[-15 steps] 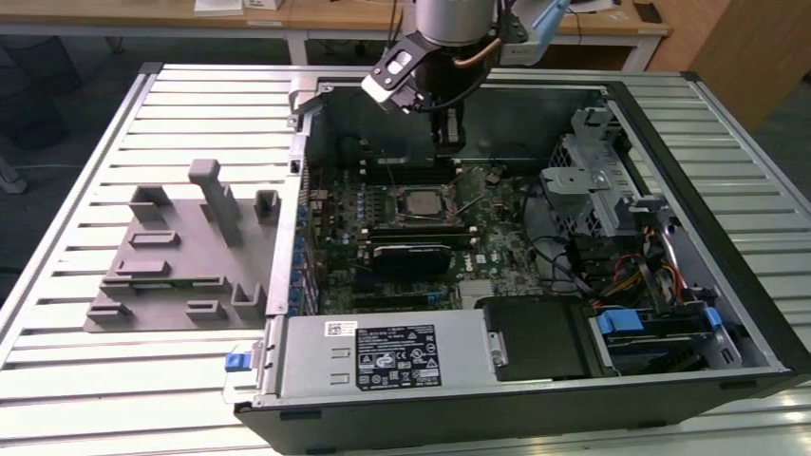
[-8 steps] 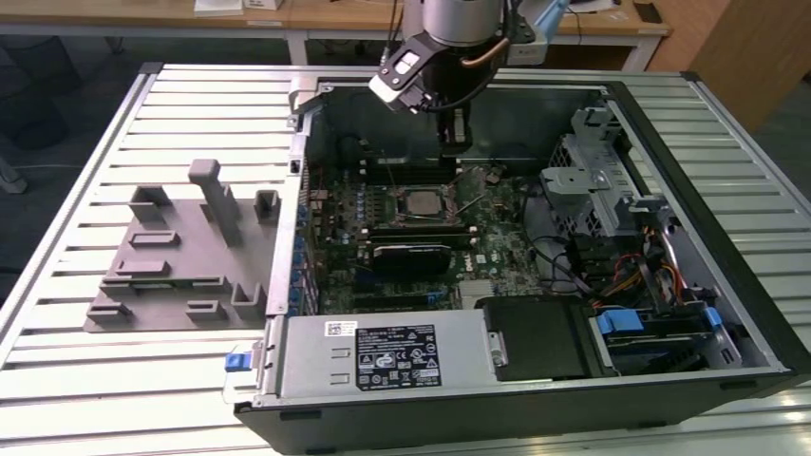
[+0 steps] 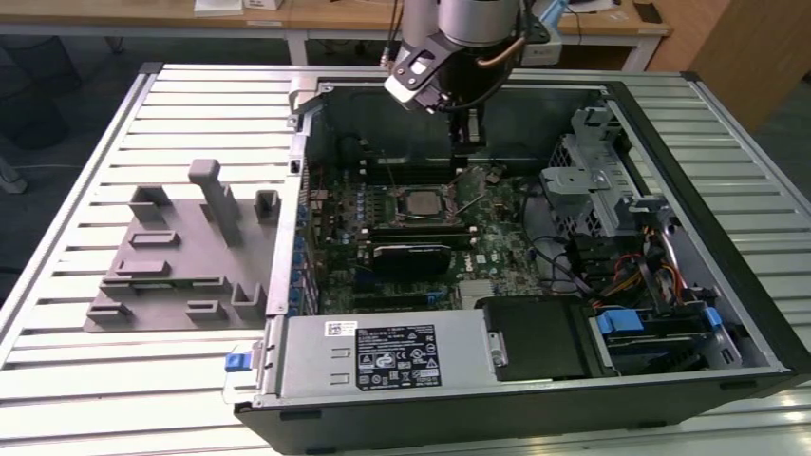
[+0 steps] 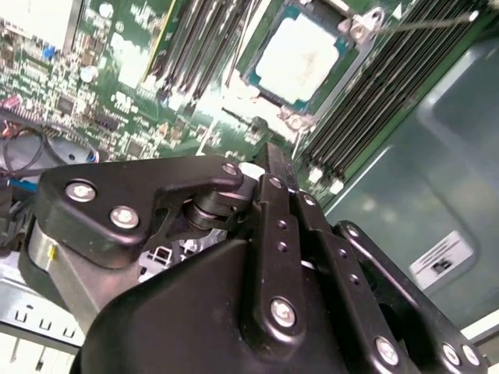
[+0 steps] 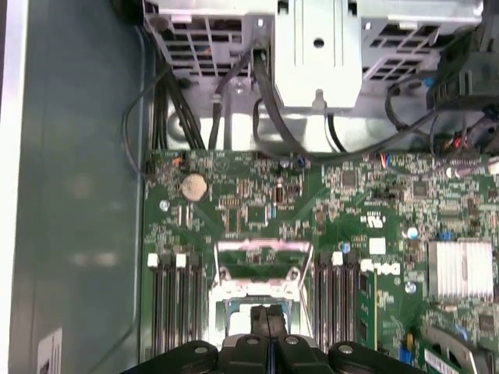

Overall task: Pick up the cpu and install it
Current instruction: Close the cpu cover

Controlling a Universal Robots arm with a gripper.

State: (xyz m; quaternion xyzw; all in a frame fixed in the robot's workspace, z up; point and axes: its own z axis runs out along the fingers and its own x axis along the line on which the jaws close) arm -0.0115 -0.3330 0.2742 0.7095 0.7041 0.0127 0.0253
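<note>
The cpu (image 4: 300, 58), a small square chip with a pale silver top, lies in the motherboard socket (image 3: 416, 202) inside the open computer case. In the first wrist view a pale patch of the cpu (image 5: 238, 315) shows beside my fingertips. My gripper (image 3: 468, 142) hangs above the board, a little past the socket towards the case's far wall. Its two black fingers (image 5: 263, 319) are pressed together with nothing between them, so the gripper (image 4: 270, 152) is shut and empty. The socket's metal load plate (image 5: 257, 257) stands raised.
A grey moulded tray (image 3: 178, 275) with upright holders lies on the slatted table at the exterior view's left. Rows of memory slots (image 5: 173, 304) flank the socket. A drive cage (image 3: 595, 180), cables (image 3: 633, 275) and a power supply (image 3: 380, 356) crowd the case.
</note>
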